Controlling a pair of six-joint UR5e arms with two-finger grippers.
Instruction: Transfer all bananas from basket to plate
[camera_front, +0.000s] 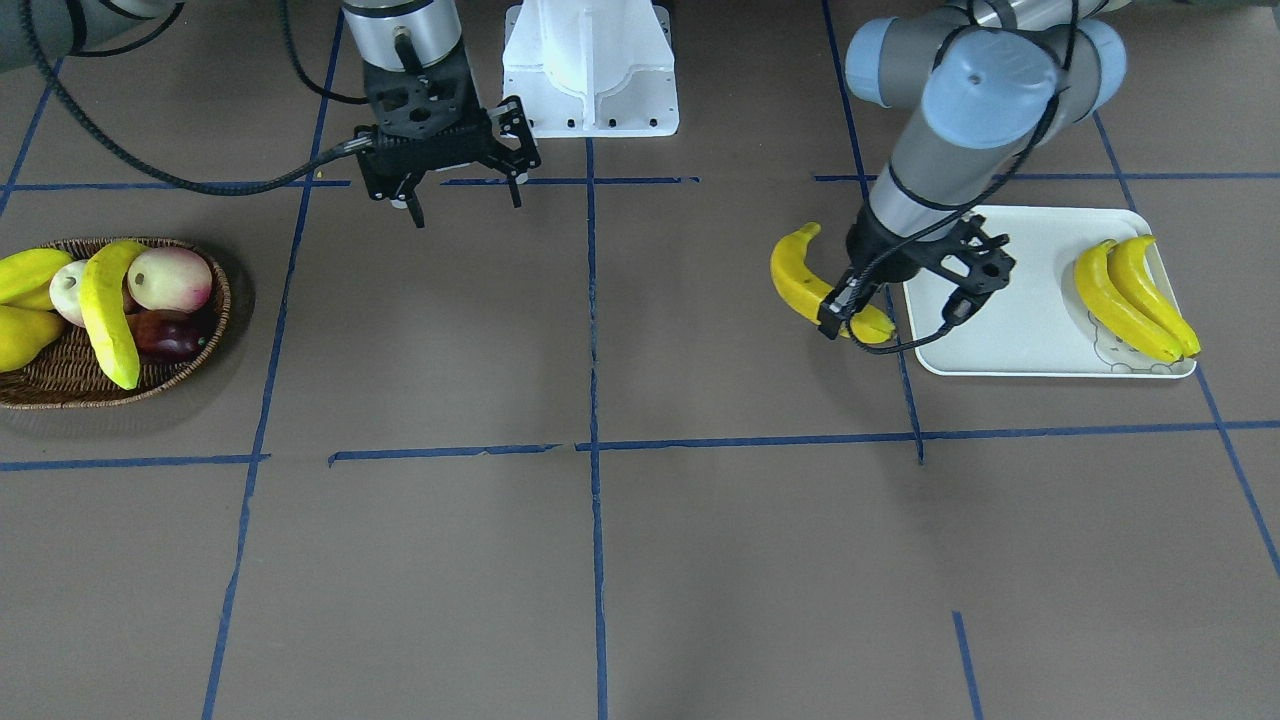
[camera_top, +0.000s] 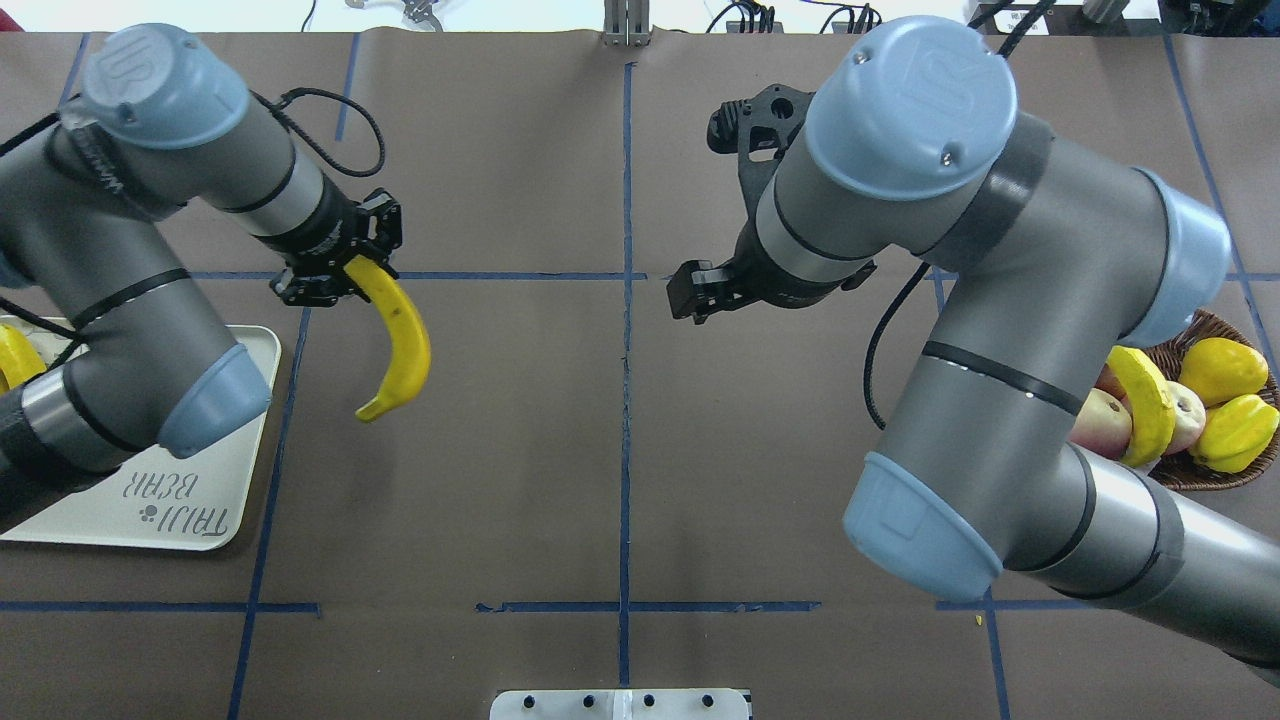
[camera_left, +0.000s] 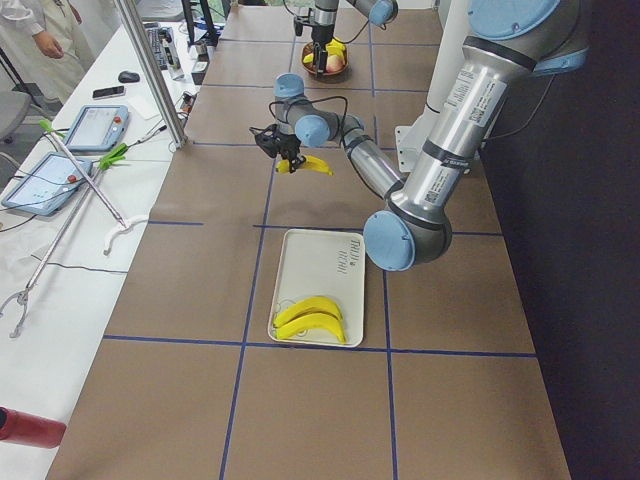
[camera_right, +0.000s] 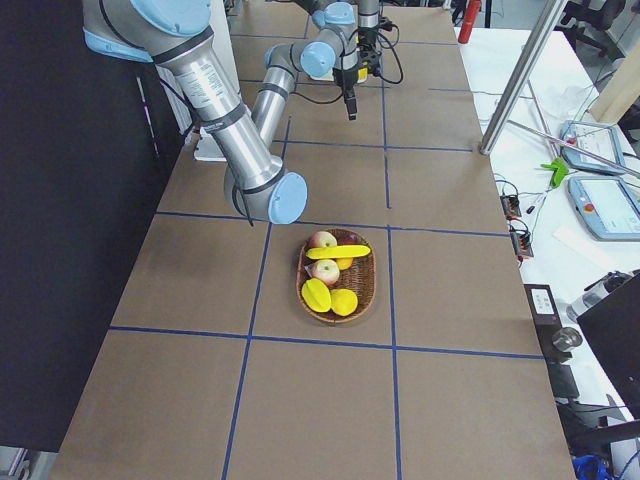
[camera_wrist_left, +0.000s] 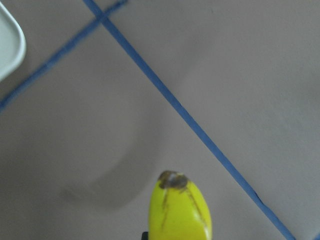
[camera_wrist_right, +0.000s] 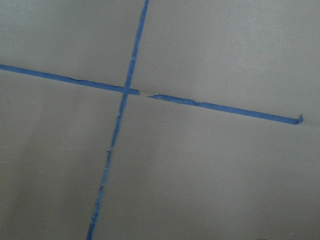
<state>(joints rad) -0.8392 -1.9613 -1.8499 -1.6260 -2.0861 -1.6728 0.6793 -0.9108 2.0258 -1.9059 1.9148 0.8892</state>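
Your left arm bends at the elbow with its wrist angled down, and your left gripper (camera_front: 845, 318) is clamped on one end of a banana (camera_front: 797, 283), held in the air. Your right gripper (camera_front: 467, 208) points straight down, fingers spread wide.

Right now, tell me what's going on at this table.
The left hand grips a banana above the table, just short of the plate, where two bananas already lie. A fourth banana rests across the apples in the basket. The right hand hangs open and empty near the table's middle.
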